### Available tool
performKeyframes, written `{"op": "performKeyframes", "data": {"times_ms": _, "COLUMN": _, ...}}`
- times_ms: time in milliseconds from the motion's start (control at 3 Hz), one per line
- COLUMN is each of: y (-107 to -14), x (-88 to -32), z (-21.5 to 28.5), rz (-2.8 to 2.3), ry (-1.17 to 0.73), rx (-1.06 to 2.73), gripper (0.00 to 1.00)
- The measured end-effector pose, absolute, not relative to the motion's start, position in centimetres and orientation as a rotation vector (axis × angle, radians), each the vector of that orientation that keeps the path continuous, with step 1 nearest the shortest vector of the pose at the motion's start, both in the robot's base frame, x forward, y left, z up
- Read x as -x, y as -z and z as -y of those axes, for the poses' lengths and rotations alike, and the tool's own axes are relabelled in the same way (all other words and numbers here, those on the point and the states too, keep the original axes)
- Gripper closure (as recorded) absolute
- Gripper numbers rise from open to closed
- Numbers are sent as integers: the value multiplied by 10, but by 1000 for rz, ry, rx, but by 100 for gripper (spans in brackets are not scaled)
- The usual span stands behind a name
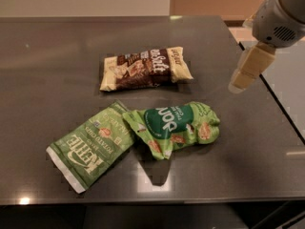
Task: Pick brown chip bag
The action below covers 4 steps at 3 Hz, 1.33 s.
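The brown chip bag [145, 68] lies flat on the dark table [57, 46], a little behind the middle, with a dark brown middle, cream-yellow ends and white lettering. My gripper [238, 83] hangs above the table's right side, to the right of the brown bag and well apart from it. It holds nothing. Its cream-coloured finger [251, 67] points down and to the left from the grey wrist at the top right.
A flat light-green Kettle bag [90, 145] lies at the front left. A puffy green bag with a dark-green round logo [175, 126] lies beside it, in front of the brown bag. The table's right edge [281, 109] runs close under my gripper.
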State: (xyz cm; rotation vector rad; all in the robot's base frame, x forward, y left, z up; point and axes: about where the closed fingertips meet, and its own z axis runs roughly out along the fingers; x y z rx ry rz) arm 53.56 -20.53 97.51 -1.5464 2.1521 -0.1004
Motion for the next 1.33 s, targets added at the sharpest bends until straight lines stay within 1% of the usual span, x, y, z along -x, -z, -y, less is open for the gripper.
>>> {"op": "performKeyframes", "data": {"times_ms": 667, "y": -966, "x": -613, "z": 163, "rz": -2078, "ry": 43, "rx": 1549, "gripper": 0}}
{"op": "performKeyframes", "data": {"times_ms": 1333, "y": -941, "x": -664, "z": 112, "rz": -2054, "ry": -13, "rx": 1616, "gripper": 0}}
